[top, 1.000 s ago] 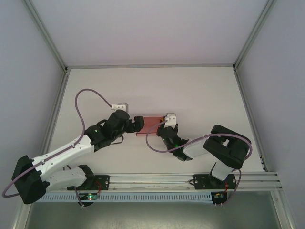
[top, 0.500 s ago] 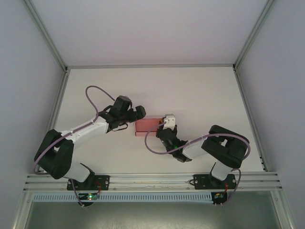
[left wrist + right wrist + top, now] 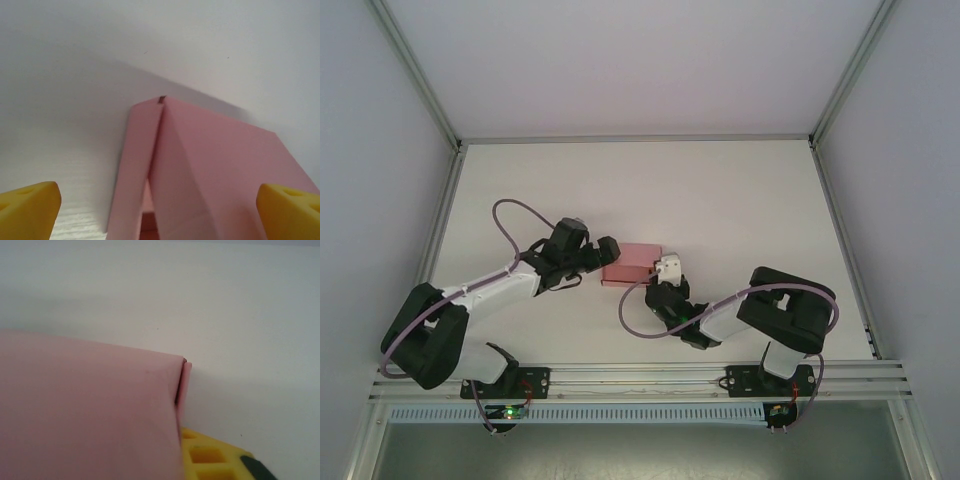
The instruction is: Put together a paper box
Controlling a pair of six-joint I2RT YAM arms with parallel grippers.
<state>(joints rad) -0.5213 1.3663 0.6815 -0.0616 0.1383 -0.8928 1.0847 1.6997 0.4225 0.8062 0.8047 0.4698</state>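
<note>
The paper box (image 3: pixel 632 262) is a small flat pink card box lying mid-table. My left gripper (image 3: pixel 607 252) sits at its left end, open. In the left wrist view its yellow fingertips (image 3: pixel 27 207) stand wide apart on either side of the paper box (image 3: pixel 215 175), whose end shows a side flap standing slightly ajar. My right gripper (image 3: pixel 658 278) is at the box's near right corner. In the right wrist view the paper box (image 3: pixel 85 410) covers the left side, and one yellow finger (image 3: pixel 215 460) presses against its folded edge. The other finger is hidden behind the card.
The white table (image 3: pixel 740 200) is bounded by aluminium frame rails at the back (image 3: pixel 640 138) and along the near edge (image 3: pixel 640 378). Purple cables loop from both arms near the box (image 3: pixel 632 310).
My left gripper came down at the box's left end, still open. The right gripper shifted slightly nearer; the box barely moved.
</note>
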